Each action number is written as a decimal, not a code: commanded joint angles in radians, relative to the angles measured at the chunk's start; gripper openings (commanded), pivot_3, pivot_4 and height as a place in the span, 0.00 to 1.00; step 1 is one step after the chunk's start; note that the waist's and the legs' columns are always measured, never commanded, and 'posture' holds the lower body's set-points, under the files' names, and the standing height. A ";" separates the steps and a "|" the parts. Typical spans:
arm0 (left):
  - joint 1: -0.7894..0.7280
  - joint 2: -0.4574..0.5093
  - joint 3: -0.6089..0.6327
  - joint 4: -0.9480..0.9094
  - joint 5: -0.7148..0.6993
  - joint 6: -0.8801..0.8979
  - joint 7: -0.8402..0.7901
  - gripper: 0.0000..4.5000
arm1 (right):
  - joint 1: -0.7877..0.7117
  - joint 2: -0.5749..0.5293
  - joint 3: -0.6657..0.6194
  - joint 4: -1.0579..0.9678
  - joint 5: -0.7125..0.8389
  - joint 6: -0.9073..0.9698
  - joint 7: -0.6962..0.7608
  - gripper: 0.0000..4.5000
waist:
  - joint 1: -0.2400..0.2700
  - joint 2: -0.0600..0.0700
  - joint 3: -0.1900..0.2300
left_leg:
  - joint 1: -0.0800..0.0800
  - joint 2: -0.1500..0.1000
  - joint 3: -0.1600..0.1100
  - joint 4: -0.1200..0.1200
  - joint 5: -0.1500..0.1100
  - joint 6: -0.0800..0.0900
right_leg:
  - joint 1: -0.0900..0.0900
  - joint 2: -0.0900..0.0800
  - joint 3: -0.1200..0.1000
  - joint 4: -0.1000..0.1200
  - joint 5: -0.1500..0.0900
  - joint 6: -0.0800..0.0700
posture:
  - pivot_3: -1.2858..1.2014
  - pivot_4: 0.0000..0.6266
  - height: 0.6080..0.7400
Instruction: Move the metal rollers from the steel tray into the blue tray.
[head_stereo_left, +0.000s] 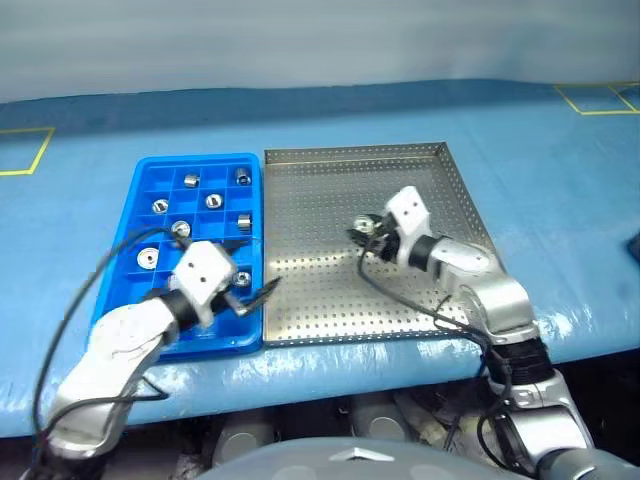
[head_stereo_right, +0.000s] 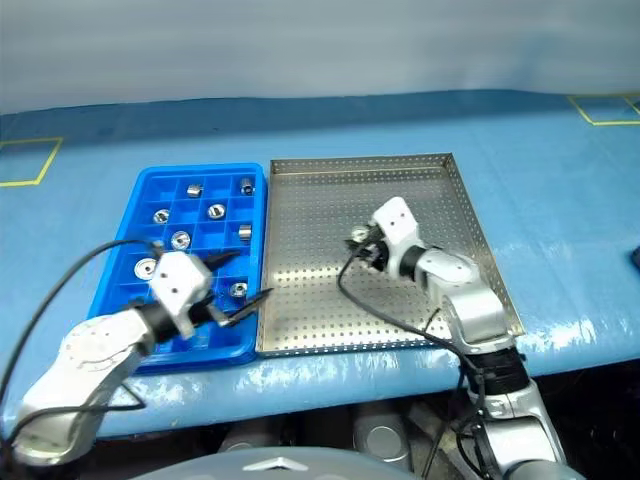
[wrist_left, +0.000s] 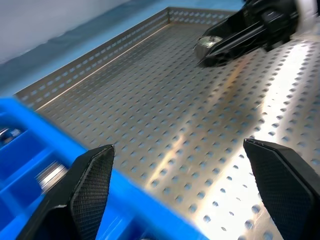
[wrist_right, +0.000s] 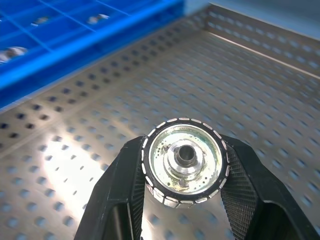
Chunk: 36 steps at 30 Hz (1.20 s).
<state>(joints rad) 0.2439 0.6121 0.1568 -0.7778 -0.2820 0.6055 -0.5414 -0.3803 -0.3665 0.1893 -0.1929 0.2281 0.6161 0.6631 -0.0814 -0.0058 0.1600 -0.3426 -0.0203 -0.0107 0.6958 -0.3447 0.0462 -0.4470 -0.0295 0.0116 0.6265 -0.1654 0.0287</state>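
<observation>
Rollers are the matter here, and one metal roller (wrist_right: 185, 161) is pinched between the closed fingers of the right gripper (head_stereo_left: 366, 234).

From the head views, that gripper hangs over the middle of the steel tray (head_stereo_left: 330, 305), whose perforated floor looks otherwise bare. The blue tray (head_stereo_left: 150, 185) lies just beside it on the robot's left, their rims nearly touching, with several rollers already sitting in separate compartments. So the carry ahead looks like a leftward one across the shared rims. The left gripper (head_stereo_left: 250, 297) hovers at the near corner of the blue tray, its fingers spread and holding nothing; it is closer to the compartments but has no part in this carry, I judge.

In the left wrist view, the right gripper appears across the steel floor, the roller a bright spot at its tip.

In the right wrist view, the roller's flanged face and central hole point back at the camera, so its axis runs along the fingers; the head views cannot settle that.
</observation>
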 joint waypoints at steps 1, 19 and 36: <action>0.097 0.020 0.175 -0.122 0.013 0.061 0.031 1.00 | -0.065 0.035 0.065 -0.027 0.024 -0.043 0.067 0.38 | 0.023 0.000 0.000 | 0.000 0.000 -0.001 0.000 0.000 0.000 | 0.000 0.000 -0.001 0.000 0.000 0.000 | 0.53 0.24 1.00; 0.595 -0.212 0.340 -0.269 -0.031 -0.056 0.120 1.00 | -0.215 0.238 0.383 0.197 -0.016 -0.159 0.299 0.38 | 0.152 -0.002 -0.001 | -0.005 -0.006 -0.020 -0.001 0.004 -0.011 | 0.003 -0.010 -0.024 -0.001 -0.009 -0.013 | 0.63 0.24 1.00; 0.530 -0.159 0.277 -0.269 -0.037 -0.022 0.179 1.00 | -0.240 0.349 0.376 0.366 -0.060 -0.188 0.285 0.38 | 0.152 -0.002 -0.001 | -0.004 -0.004 -0.026 -0.006 0.007 -0.017 | 0.003 0.000 -0.026 0.001 -0.010 -0.016 | 0.62 0.24 1.00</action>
<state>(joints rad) 0.7730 0.4447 0.4307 -1.0134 -0.3180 0.5828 -0.3700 -0.6045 -0.0347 0.5759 0.1871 0.1633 0.4541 0.9374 0.0707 -0.0075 0.1595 -0.3465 -0.0248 -0.0363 0.6892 -0.3373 0.0290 -0.4442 -0.0296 -0.0142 0.6270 -0.1757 0.0129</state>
